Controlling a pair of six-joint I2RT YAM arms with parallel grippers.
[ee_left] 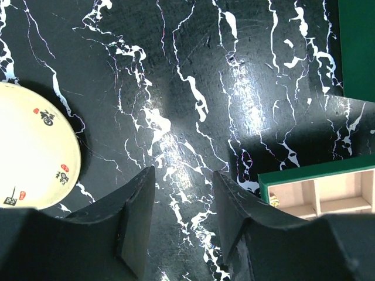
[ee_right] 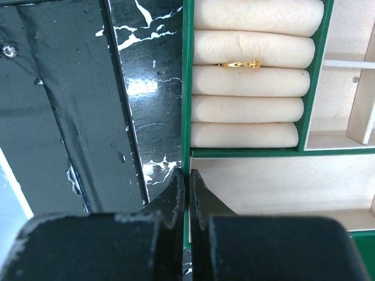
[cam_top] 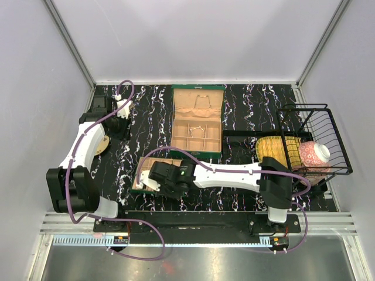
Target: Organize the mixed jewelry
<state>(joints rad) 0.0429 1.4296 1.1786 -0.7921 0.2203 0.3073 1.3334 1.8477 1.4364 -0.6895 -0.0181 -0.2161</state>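
A small green tray with tan cushion rolls lies at the near middle. A gold-toned ring sits between its rolls. My right gripper is shut, and its jaws pinch the tray's green side wall; the gripper also shows in the right wrist view. A larger open green box holds a thin pale chain in its upper part and small pieces in its compartments. My left gripper is open and empty over bare marble at the far left, shown too in the left wrist view.
A cream plate lies left of the left gripper. A green compartmented box corner with a small gold piece lies to its right. A black wire basket with a patterned bowl and a yellow woven mat stand at the right.
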